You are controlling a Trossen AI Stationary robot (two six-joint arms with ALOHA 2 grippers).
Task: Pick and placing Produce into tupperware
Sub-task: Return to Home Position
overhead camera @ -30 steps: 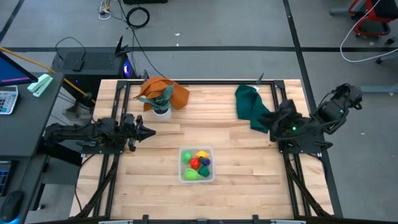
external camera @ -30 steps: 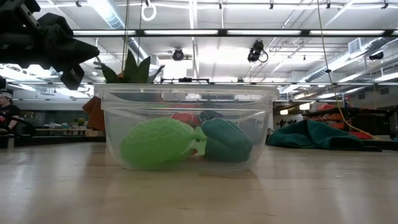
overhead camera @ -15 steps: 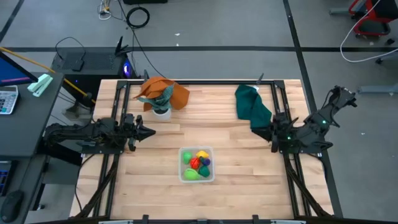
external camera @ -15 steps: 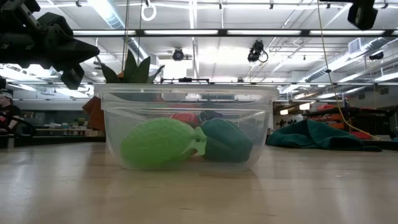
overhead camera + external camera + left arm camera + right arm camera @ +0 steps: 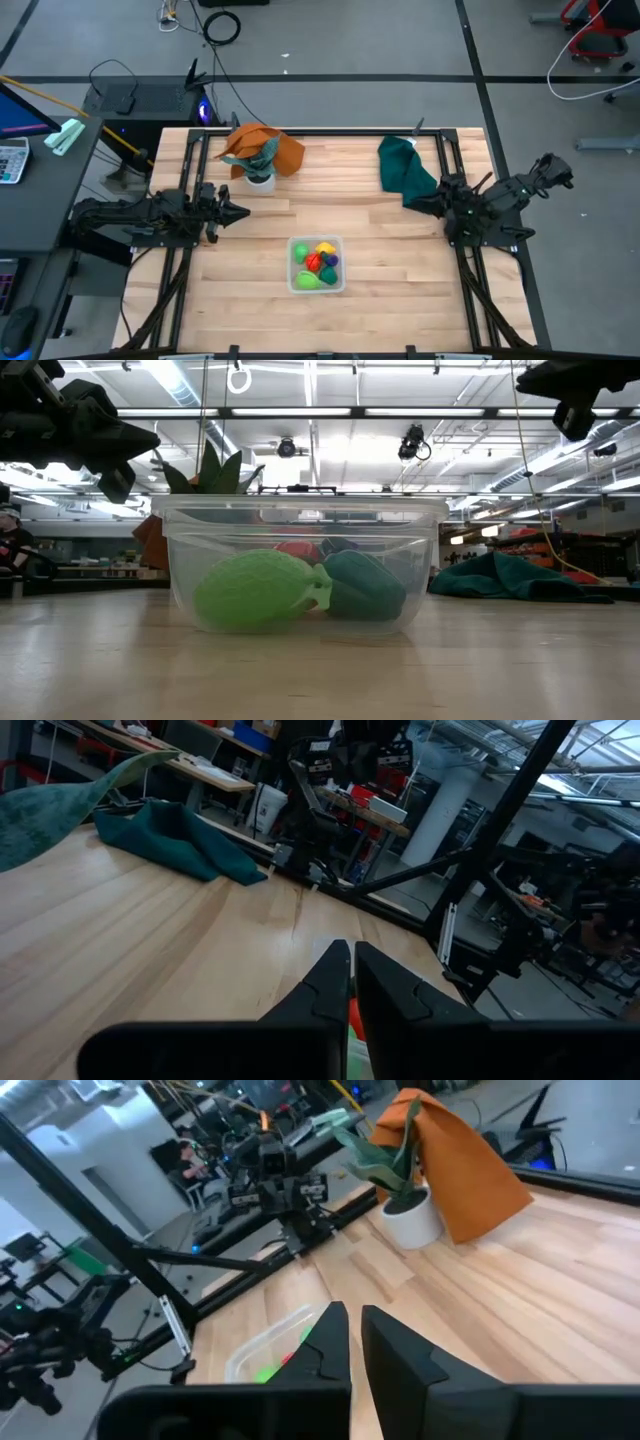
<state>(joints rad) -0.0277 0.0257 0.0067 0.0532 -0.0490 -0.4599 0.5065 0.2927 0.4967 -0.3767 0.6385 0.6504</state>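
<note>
The clear tupperware (image 5: pixel 317 265) stands on the table near the front middle. Several produce pieces lie in it: yellow, red, purple and green (image 5: pixel 318 262). In the low view a light green piece (image 5: pixel 258 590) and a dark green one (image 5: pixel 362 586) rest on its floor against the near wall. My left gripper (image 5: pixel 243 212) hovers shut at the table's left, pointing toward the middle. My right gripper (image 5: pixel 413 207) hovers shut at the right, beside the dark green cloth (image 5: pixel 404 168), pointing left. Both grippers (image 5: pixel 352 960) (image 5: pixel 355 1325) hold nothing.
A small white pot with a plant (image 5: pixel 260 176) stands at the far left in front of an orange cloth (image 5: pixel 262 147). The dark green cloth lies bunched at the far right. Bare wood (image 5: pixel 340 195) lies between the two grippers and around the tupperware.
My right arm has lowered at the table's right edge. Its gripper has come down and now shows at the top right of the low view. The tupperware and produce have stayed put.
</note>
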